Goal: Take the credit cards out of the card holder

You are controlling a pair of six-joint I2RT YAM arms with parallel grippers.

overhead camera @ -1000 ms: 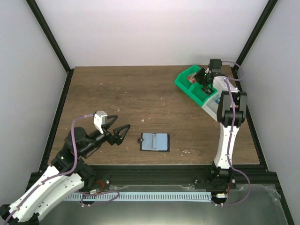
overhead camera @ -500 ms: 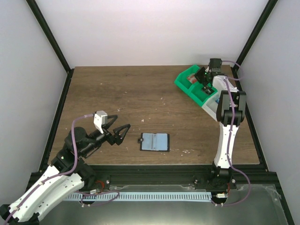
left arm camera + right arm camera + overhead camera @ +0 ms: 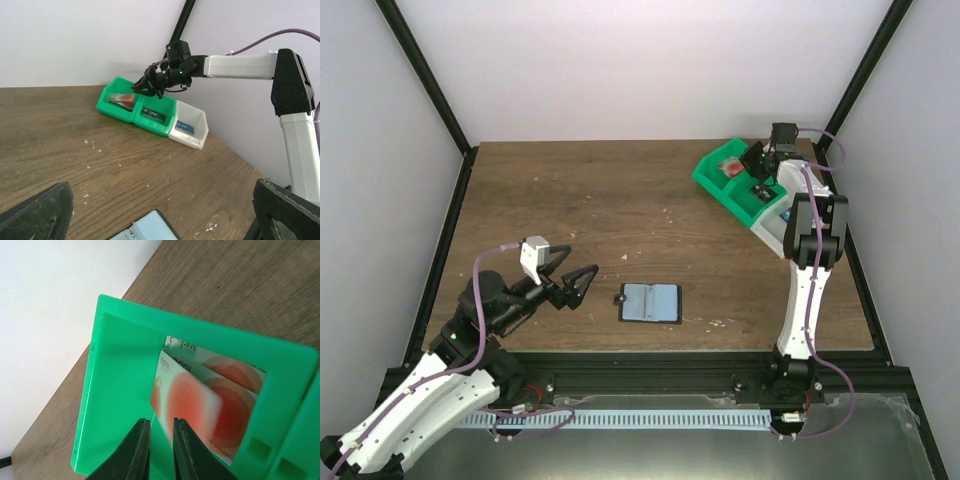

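Right wrist view: the right pincer, narrowly parted, hangs over a red-circle credit card resting on another in the far-right green bin; best lift straight clear before heading to the open card holder on the near surface.

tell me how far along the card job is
Done: the holder lies open, no card showing in it; cards lie in the green bin and white bin. In hand: the right tool is over the green bin, jaws nearly together, a red-circle card blurred just past them; gripped or not, I cannot tell. The left tool is open, idle. Left: probably only letting go of this card.
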